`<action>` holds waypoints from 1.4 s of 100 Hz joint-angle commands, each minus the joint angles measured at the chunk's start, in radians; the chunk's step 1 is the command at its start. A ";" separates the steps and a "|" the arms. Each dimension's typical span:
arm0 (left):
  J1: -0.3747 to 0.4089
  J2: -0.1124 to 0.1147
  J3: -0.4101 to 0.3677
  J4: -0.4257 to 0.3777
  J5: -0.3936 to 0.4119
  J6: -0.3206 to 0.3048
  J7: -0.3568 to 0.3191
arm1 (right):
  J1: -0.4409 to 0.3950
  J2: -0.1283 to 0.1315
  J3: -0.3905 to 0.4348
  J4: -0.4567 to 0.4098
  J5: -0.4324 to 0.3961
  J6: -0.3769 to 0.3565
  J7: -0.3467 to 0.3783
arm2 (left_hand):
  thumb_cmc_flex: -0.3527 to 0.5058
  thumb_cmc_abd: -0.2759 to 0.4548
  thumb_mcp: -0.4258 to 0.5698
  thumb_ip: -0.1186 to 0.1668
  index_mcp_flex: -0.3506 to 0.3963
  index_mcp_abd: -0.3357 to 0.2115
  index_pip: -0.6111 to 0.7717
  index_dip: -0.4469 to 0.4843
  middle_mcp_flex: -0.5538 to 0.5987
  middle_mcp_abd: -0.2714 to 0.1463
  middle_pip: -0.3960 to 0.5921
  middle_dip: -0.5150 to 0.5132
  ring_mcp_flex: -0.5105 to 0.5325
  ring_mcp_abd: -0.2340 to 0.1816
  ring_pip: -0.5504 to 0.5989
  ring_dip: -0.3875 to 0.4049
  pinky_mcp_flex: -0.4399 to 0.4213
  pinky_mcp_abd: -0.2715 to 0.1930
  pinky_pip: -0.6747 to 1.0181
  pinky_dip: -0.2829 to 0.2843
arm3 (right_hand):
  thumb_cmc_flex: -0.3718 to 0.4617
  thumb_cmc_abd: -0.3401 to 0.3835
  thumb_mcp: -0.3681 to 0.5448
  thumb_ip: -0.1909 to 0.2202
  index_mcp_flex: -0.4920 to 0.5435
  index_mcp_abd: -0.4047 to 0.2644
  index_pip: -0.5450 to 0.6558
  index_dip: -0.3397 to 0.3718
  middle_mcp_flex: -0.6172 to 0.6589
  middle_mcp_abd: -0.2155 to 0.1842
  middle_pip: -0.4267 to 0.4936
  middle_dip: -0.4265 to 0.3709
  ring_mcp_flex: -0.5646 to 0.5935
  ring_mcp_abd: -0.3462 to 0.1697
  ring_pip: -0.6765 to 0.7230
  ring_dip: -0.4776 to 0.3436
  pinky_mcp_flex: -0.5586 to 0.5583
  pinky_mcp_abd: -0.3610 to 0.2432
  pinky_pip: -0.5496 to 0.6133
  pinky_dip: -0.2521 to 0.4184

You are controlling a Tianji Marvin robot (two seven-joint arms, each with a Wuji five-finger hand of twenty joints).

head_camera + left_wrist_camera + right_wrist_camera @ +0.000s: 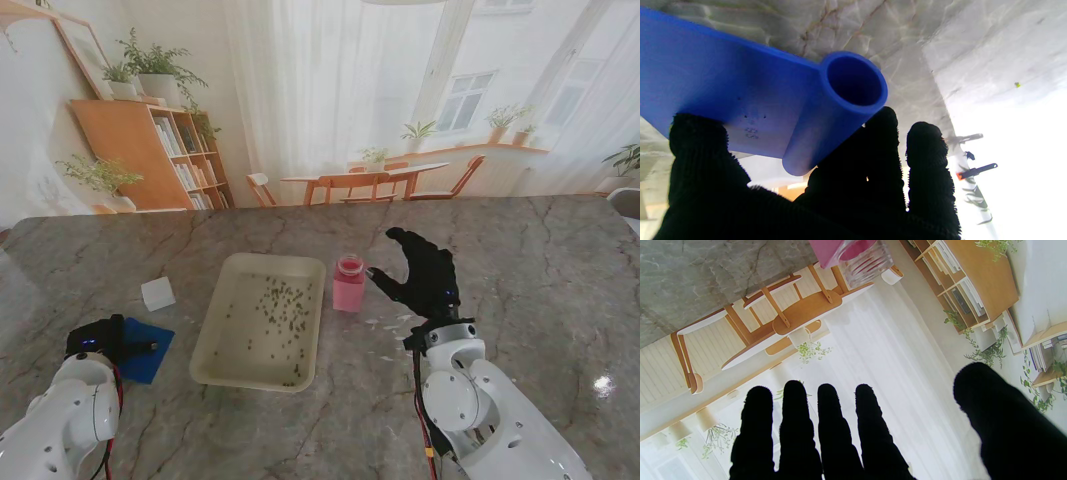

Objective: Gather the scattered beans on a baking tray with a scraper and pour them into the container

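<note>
Grey veined marble tabletop, with a backdrop of curtains, bookshelf and dining furniture behind it. A cream baking tray sits at centre, long side running away from me; the beans lie scattered across its floor, mostly in the farther half, with a few near the close right corner. The pink container stands upright just beside the tray's far right corner, apart from it. A small white block rests to the left of the tray.

The left hand, black-gloved, grasps the blue scraper at the left of the tray; in the left wrist view its fingers wrap the tubular handle and the thumb presses the flat blade. Faint embossed marks show on the blade, not legible.

The right hand is raised beside the container, fingers spread and straight, holding nothing, not touching it. No readable brand or label anywhere.
</note>
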 commanded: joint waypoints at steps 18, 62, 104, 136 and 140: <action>0.058 -0.017 -0.031 -0.033 0.020 -0.060 0.064 | -0.007 -0.004 0.005 -0.005 0.002 0.002 0.008 | 0.684 -0.049 0.182 0.079 -0.027 -0.012 0.530 0.134 0.061 0.034 -0.538 -0.138 0.042 0.109 -0.400 -0.276 0.065 0.059 -0.152 -0.117 | -0.002 0.023 -0.043 0.030 0.002 -0.028 0.005 -0.017 -0.003 -0.016 0.003 -0.005 0.011 -0.010 0.001 0.019 -0.003 0.011 -0.014 0.005; 0.094 -0.014 -0.093 -0.082 0.078 -0.215 0.120 | -0.016 -0.006 0.014 -0.012 0.006 0.011 0.000 | 0.684 0.032 0.183 0.065 -0.037 -0.142 0.486 0.133 0.340 -0.013 -0.356 -0.417 0.419 -0.228 -0.022 -0.115 0.391 -0.242 0.035 -0.157 | 0.000 0.031 -0.052 0.031 0.002 -0.038 0.013 -0.015 -0.003 -0.018 0.002 -0.004 0.012 -0.011 0.000 0.020 -0.003 0.011 -0.016 0.008; 0.137 -0.009 -0.140 -0.165 0.110 -0.313 0.059 | -0.021 -0.006 0.019 -0.015 0.006 0.013 0.000 | 0.684 0.057 0.167 0.067 0.093 -0.174 0.045 -0.472 0.232 -0.014 -0.295 -0.359 0.225 -0.118 -0.001 -0.077 0.143 -0.128 -0.002 -0.043 | 0.004 0.032 -0.056 0.032 0.005 -0.049 0.021 -0.013 -0.001 -0.017 0.002 -0.004 0.013 -0.010 0.000 0.020 -0.003 0.012 -0.017 0.010; 0.179 -0.014 -0.180 -0.263 0.095 -0.384 0.058 | -0.025 -0.006 0.024 -0.019 0.003 0.015 -0.003 | 0.648 0.118 0.075 0.076 -0.047 -0.040 0.247 -0.127 0.126 -0.017 -0.269 -0.196 0.139 -0.152 0.016 0.000 0.101 -0.142 -0.011 -0.019 | 0.007 0.033 -0.058 0.033 0.005 -0.051 0.025 -0.012 0.002 -0.018 0.002 -0.003 0.015 -0.011 0.000 0.021 -0.002 0.010 -0.017 0.012; 0.188 -0.015 -0.188 -0.286 0.094 -0.398 0.053 | -0.025 -0.006 0.025 -0.019 0.001 0.015 -0.005 | 0.642 0.160 0.076 0.077 -0.091 -0.017 0.263 -0.066 0.106 -0.010 -0.227 -0.211 0.130 -0.170 0.045 0.026 0.097 -0.147 0.003 -0.010 | 0.007 0.033 -0.058 0.033 0.005 -0.052 0.025 -0.012 0.003 -0.018 0.003 -0.003 0.015 -0.011 0.000 0.021 -0.002 0.010 -0.017 0.012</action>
